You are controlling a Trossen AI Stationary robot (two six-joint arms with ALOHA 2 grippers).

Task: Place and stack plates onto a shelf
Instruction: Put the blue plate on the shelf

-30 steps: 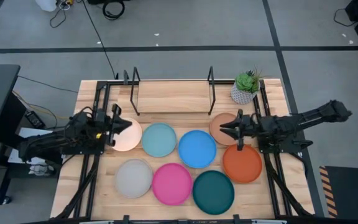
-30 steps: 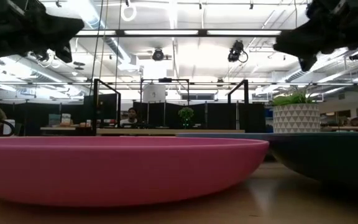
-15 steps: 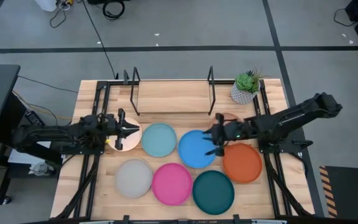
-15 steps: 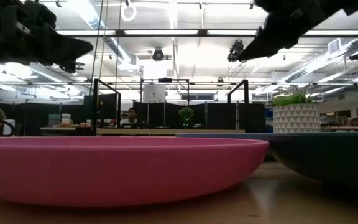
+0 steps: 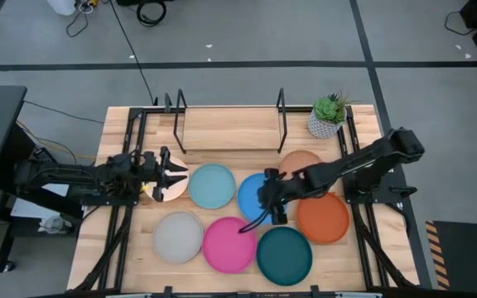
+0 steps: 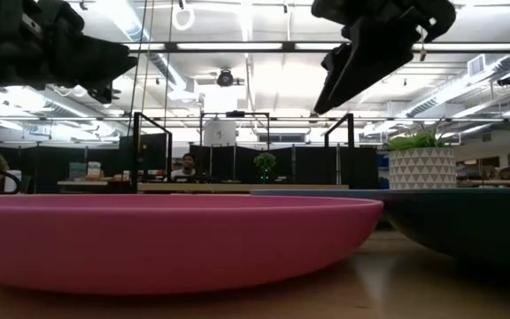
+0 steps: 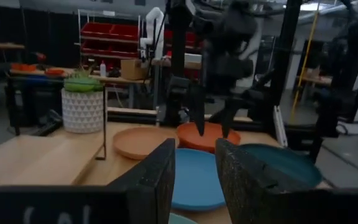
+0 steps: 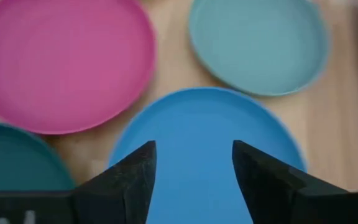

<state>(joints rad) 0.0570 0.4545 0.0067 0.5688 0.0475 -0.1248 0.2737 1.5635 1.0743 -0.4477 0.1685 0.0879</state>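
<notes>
Eight plates lie flat on the wooden table: peach (image 5: 166, 189), light blue (image 5: 212, 186), blue (image 5: 249, 192), tan (image 5: 301, 159), orange (image 5: 323, 218), grey (image 5: 178, 237), magenta (image 5: 228, 244) and dark teal (image 5: 284, 255). The black-framed shelf (image 5: 230, 128) stands at the far edge with nothing on its board. My right gripper (image 5: 265, 199) is open and hangs above the blue plate (image 8: 210, 124), fingers pointing down, clear of it in the low view (image 6: 361, 62). My left gripper (image 5: 176, 175) is open above the peach plate, pointing toward the table's right (image 7: 194, 155).
A small potted plant (image 5: 328, 116) stands at the far right beside the shelf. Black rails (image 5: 127, 223) run along both table sides. The low view shows the magenta plate (image 6: 166, 239) and the teal plate (image 6: 467, 221) close up. A person sits far off in the room (image 6: 187, 165).
My right gripper has swung from above the tan plate toward the table's left and near edge, tipping downward, and now hangs over the blue plate. My left gripper has reached a little toward the table's right over the peach plate. No plate has moved.
</notes>
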